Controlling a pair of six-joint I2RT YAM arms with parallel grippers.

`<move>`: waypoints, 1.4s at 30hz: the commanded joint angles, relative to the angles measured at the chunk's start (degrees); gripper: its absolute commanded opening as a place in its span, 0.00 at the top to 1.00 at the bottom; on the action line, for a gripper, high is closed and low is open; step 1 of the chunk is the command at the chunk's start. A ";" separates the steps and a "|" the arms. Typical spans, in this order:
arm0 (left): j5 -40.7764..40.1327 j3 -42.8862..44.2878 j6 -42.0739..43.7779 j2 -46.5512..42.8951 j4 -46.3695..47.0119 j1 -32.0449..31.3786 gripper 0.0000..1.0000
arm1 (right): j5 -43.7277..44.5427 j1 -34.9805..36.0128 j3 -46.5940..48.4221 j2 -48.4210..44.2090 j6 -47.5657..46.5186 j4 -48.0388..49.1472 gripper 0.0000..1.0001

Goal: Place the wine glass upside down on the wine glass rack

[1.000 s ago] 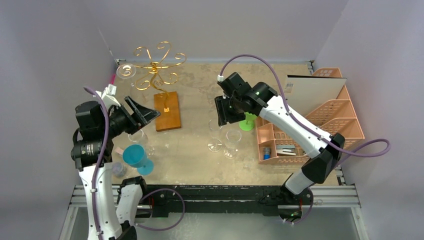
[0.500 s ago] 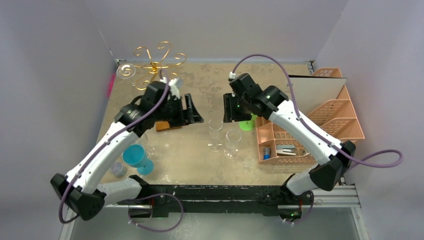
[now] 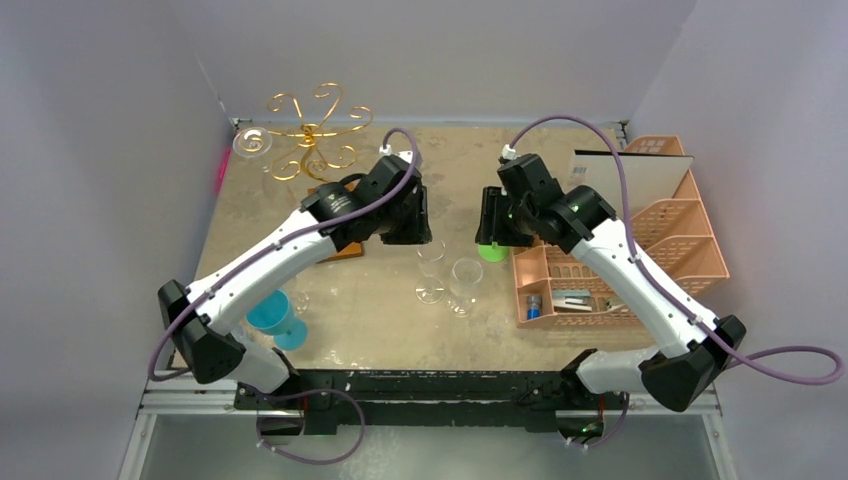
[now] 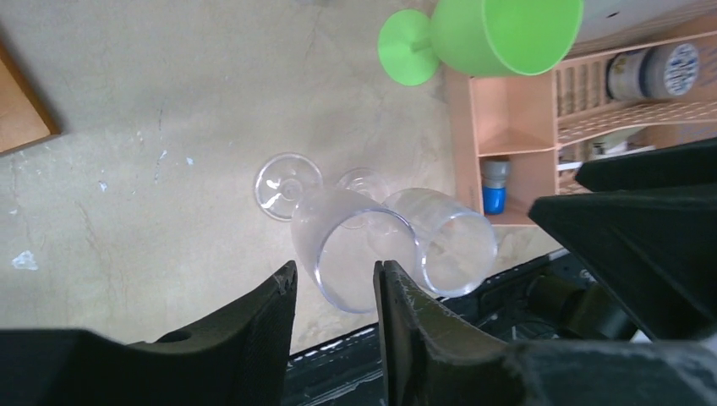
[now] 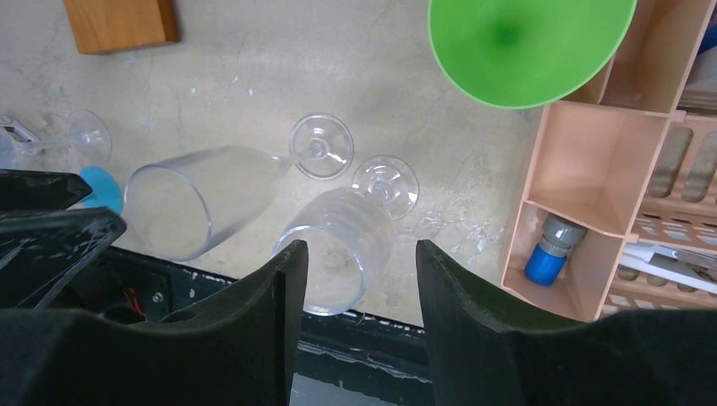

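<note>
Top external: left gripper (image 3: 412, 222), narrowly parted and empty, now hovers over the wine glass (image 3: 431, 268) (upright on the surface (image 3: 380, 300), well apart from the wine glass rack (image 3: 312, 128)) after swinging across; right gripper (image 3: 492, 220) gapes empty. Grasping looks next.
</note>
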 commanded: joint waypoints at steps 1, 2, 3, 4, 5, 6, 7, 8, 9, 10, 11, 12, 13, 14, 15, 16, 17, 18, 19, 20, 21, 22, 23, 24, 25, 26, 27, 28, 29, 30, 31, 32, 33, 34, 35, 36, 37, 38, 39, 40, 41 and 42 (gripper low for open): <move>-2.97 3.38 0.31 2.49 -3.73 -0.59 0.65 | 0.79 -0.36 -1.38 -1.72 0.85 1.14 0.47; -2.67 3.76 0.41 3.40 -3.98 -0.61 0.67 | 0.87 -0.37 -1.46 -1.82 0.81 1.23 0.47; -2.17 4.03 0.61 4.46 -4.10 -0.56 0.70 | 0.99 -0.37 -1.50 -1.95 0.66 1.20 0.47; -1.67 4.38 0.71 5.17 -4.40 -0.61 0.72 | 1.11 -0.37 -1.51 -2.04 0.50 1.24 0.47; -1.45 4.86 0.72 5.79 -4.74 -0.56 0.74 | 1.33 -0.37 -1.51 -2.12 0.30 1.23 0.47; -1.11 5.09 0.72 6.15 -5.17 -0.57 0.76 | 1.44 -0.37 -1.44 -2.12 0.17 1.10 0.47; -0.90 5.25 0.72 6.53 -5.56 -0.57 0.78 | 1.59 -0.37 -1.42 -2.25 -0.14 1.06 0.47; -0.61 5.30 0.76 6.86 -5.72 -0.55 0.80 | 1.56 -0.37 -1.51 -2.28 -0.18 1.01 0.47; -0.30 5.43 0.91 7.10 -5.85 -0.59 0.81 | 1.58 -0.37 -1.55 -2.37 -0.22 1.03 0.47; -0.16 5.71 1.10 7.45 -6.28 -0.55 0.83 | 1.58 -0.37 -1.59 -2.36 -0.20 1.10 0.47; -0.13 6.12 1.26 7.76 -6.87 -0.55 0.83 | 1.58 -0.37 -1.67 -2.44 -0.18 1.18 0.47; -0.13 6.55 1.51 8.35 -7.45 -0.55 0.84 | 1.50 -0.37 -1.68 -2.46 -0.20 1.25 0.47; -0.12 7.07 1.98 8.90 -8.07 -0.59 0.84 | 1.45 -0.37 -1.69 -2.45 -0.09 1.33 0.47; -0.38 7.86 2.42 9.49 -8.99 -0.60 0.85 | 1.35 -0.37 -1.65 -2.45 -0.08 1.42 0.47; -0.68 8.69 2.92 10.24 -9.97 -0.55 0.86 | 1.28 -0.37 -1.65 -2.54 -0.07 1.51 0.47; -0.88 9.55 3.48 10.91 -11.04 -0.56 0.89 | 1.17 -0.35 -1.45 -2.55 -0.03 1.61 0.47; -0.92 10.56 4.05 11.65 -11.88 -0.55 0.93 | 1.07 -0.36 -1.28 -2.58 0.07 1.62 0.47; -0.83 11.57 4.58 12.33 -12.40 -0.55 0.97 | 0.87 -0.37 -1.17 -2.59 0.14 1.74 0.47; -0.64 12.06 5.28 12.57 -12.68 -0.59 1.00 | 0.65 -0.36 -1.08 -2.68 0.19 1.80 0.46; -0.79 12.71 5.73 12.61 -13.13 -0.58 1.00 | 0.36 -0.37 -1.12 -2.64 0.39 2.00 0.46; -1.28 13.44 6.11 12.51 -13.59 -0.62 1.00 | -0.10 -0.37 -1.12 -2.68 0.80 2.32 0.46; -1.76 13.80 6.47 11.88 -13.43 -0.61 1.00 | -0.36 -0.41 -1.09 -2.59 1.18 2.59 0.46; -2.09 13.60 7.09 10.78 -12.49 -0.57 1.00 | -0.77 -0.45 -0.97 -2.38 1.62 2.70 0.46; -2.78 13.41 7.70 9.68 -11.86 -0.59 1.00 | -1.05 -0.52 -0.67 -2.10 1.94 2.85 0.46; -3.83 13.40 8.25 8.58 -11.59 -0.55 1.00 | -1.43 -0.73 -0.22 -1.61 2.31 3.00 0.46; -4.77 13.63 8.95 7.68 -11.73 -0.56 1.00 | -1.77 -0.91 0.33 -1.12 2.76 3.11 0.46; -5.87 14.03 9.54 6.98 -12.04 -0.59 1.00 | -2.09 -1.18 0.93 -0.79 3.11 3.39 0.46; -6.88 14.46 10.30 6.34 -12.37 -0.55 1.00 | -2.35 -1.38 1.63 -0.36 3.56 3.75 0.46; -7.81 14.97 11.01 5.76 -12.77 -0.59 1.00 | -2.59 -1.49 2.55 0.04 4.03 4.20 0.46; -8.90 15.45 11.69 5.12 -12.91 -0.55 1.00 | -2.83 -1.70 3.72 0.33 4.79 4.68 0.45; -9.71 15.60 12.28 4.31 -12.71 -0.56 1.00 | -3.32 -1.87 4.24 0.62 5.65 5.19 0.45; -10.59 15.68 12.89 3.45 -12.18 -0.59 1.00 | -3.82 -2.13 5.22 0.86 6.76 5.69 0.43; -11.28 15.73 13.68 2.45 -11.37 -0.56 1.00 | -4.20 -2.31 5.97 1.08 8.16 6.14 0.41; -11.96 15.52 14.37 1.44 -10.11 -0.55 1.00 | -4.74 -2.52 6.52 1.15 9.51 6.65 0.35; -12.77 15.18 14.97 0.29 -8.68 -0.55 1.00 | -5.65 -2.56 7.05 1.11 10.60 8.05 0.27; -13.87 14.43 15.78 -1.33 -6.93 -0.55 1.00 | -6.01 -2.56 7.39 0.84 11.53 9.76 0.21; -14.70 13.58 16.64 -2.59 -4.79 -0.55 1.00 | -6.06 -2.60 8.01 0.64 12.81 11.22 0.16; -15.68 12.68 17.43 -4.05 -2.72 -0.55 1.00 | -6.68 -2.57 8.74 0.61 14.52 12.46 0.12; -16.48 11.65 18.30 -5.56 -0.05 -0.55 1.00 | -7.41 -2.68 9.63 0.65 16.14 13.30 0.09; -17.02 10.20 19.28 -7.07 2.87 -0.55 1.00 | -7.61 -2.70 10.76 0.83 18.19 13.99 0.08; -17.39 8.78 20.38 -8.70 6.12 -0.55 1.00 | -7.83 -2.74 11.74 1.06 20.38 14.49 0.08; -17.44 7.16 22.00 -10.13 10.95 -0.59 1.00 | -7.99 -2.74 12.49 1.24 22.79 15.14 0.08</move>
